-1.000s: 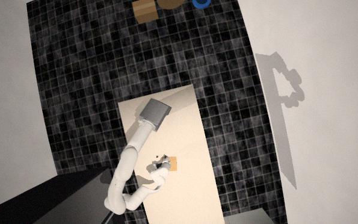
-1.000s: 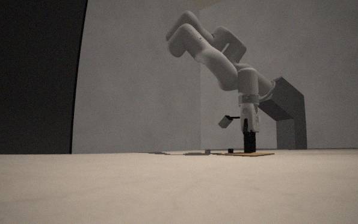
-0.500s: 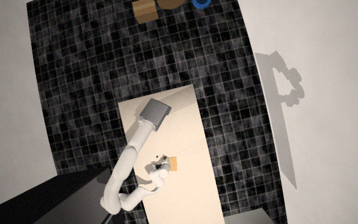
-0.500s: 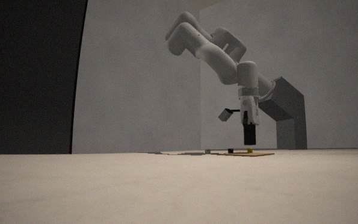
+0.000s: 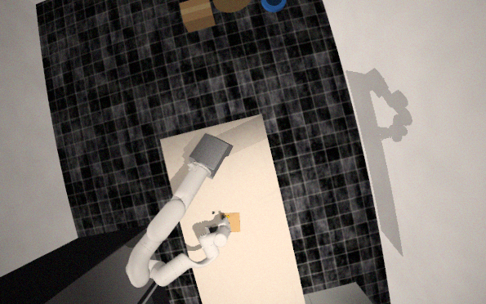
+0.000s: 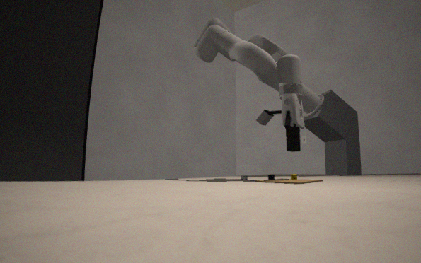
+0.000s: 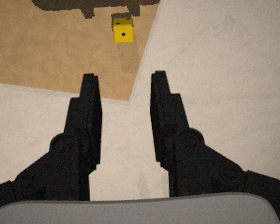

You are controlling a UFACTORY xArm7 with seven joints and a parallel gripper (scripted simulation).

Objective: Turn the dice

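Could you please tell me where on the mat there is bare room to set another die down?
In the wrist view, the mat shows bare brown left of and below the yellow die, toward the open gripper hanging above. Its top edge is shadowed, so I cannot judge it. The black die is beside the mat's left edge.
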